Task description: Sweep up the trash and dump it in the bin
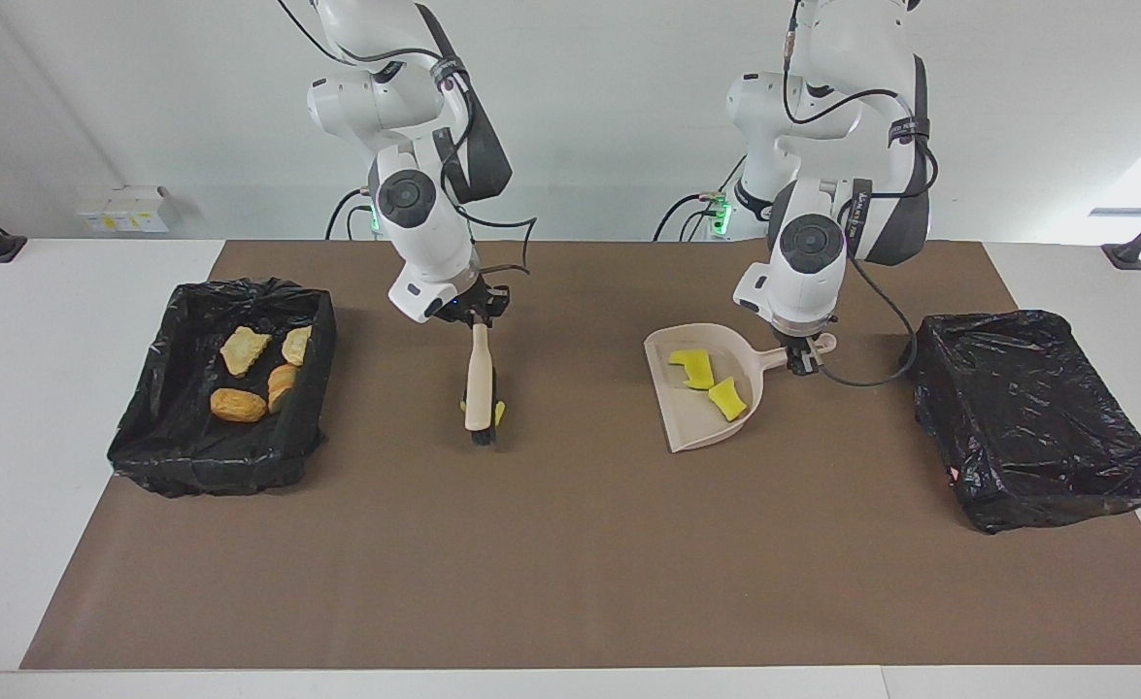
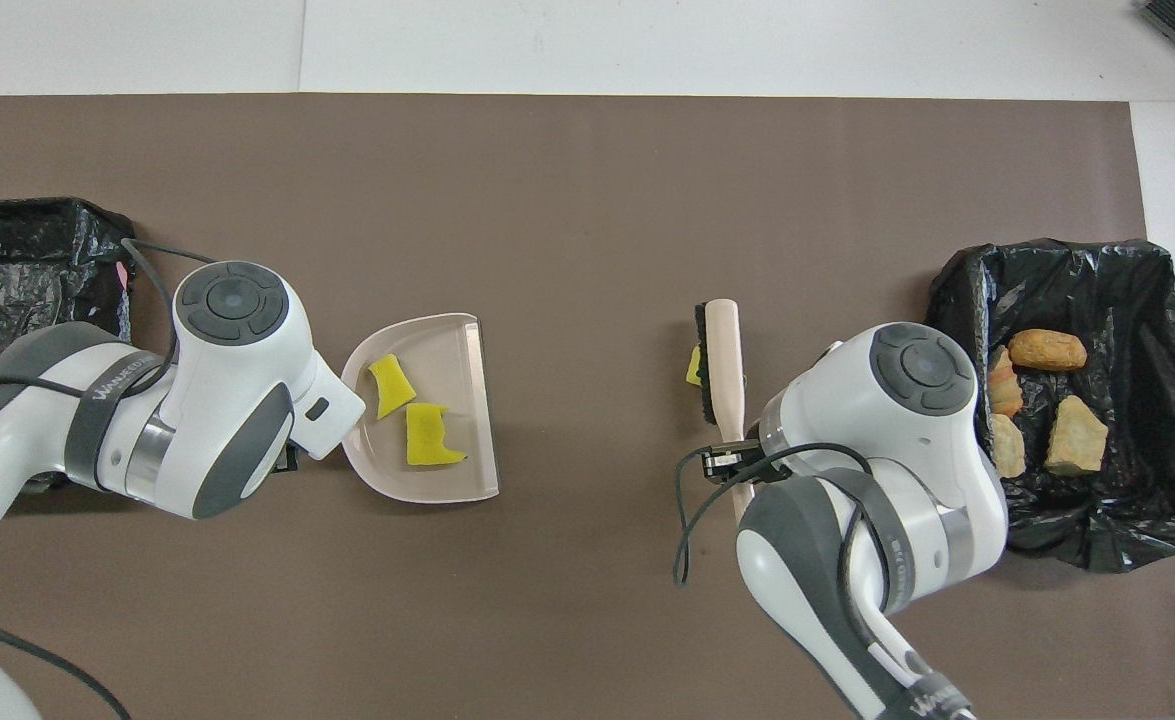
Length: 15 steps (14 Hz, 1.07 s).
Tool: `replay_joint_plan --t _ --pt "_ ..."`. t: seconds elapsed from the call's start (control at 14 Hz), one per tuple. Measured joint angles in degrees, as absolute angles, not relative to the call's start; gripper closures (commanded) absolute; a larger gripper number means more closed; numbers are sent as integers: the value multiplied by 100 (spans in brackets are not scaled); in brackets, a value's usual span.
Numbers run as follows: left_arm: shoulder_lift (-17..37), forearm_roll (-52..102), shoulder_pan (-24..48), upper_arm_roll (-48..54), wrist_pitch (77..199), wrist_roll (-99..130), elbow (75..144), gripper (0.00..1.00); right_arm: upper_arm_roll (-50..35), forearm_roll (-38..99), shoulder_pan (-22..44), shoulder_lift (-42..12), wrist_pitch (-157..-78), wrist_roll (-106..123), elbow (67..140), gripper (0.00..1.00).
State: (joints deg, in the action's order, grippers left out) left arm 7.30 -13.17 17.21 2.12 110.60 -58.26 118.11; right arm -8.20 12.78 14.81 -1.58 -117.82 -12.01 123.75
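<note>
My right gripper is shut on the handle of a beige brush, whose black bristles touch the brown mat. One yellow trash scrap lies against the bristles, on the side toward the dustpan. My left gripper is shut on the handle of the beige dustpan, which carries two yellow scraps. A black-lined bin at the right arm's end holds several tan chunks.
A second black-lined bin stands at the left arm's end, beside the dustpan, with nothing seen inside. The brown mat covers the table's middle. A cable loops from each wrist.
</note>
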Motion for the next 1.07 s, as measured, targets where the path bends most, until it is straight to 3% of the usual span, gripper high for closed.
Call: replay_joint_plan --t 0.36,1.07 --pt "696 -1317 1970 227 11042 -5488 11812 100 -854 2370 2292 -478 -12847 -1228 12325 100" --pt "678 -1317 1997 225 11033 -5442 11816 100 -873 3316 3693 -861 -13919 -1571 12196 100"
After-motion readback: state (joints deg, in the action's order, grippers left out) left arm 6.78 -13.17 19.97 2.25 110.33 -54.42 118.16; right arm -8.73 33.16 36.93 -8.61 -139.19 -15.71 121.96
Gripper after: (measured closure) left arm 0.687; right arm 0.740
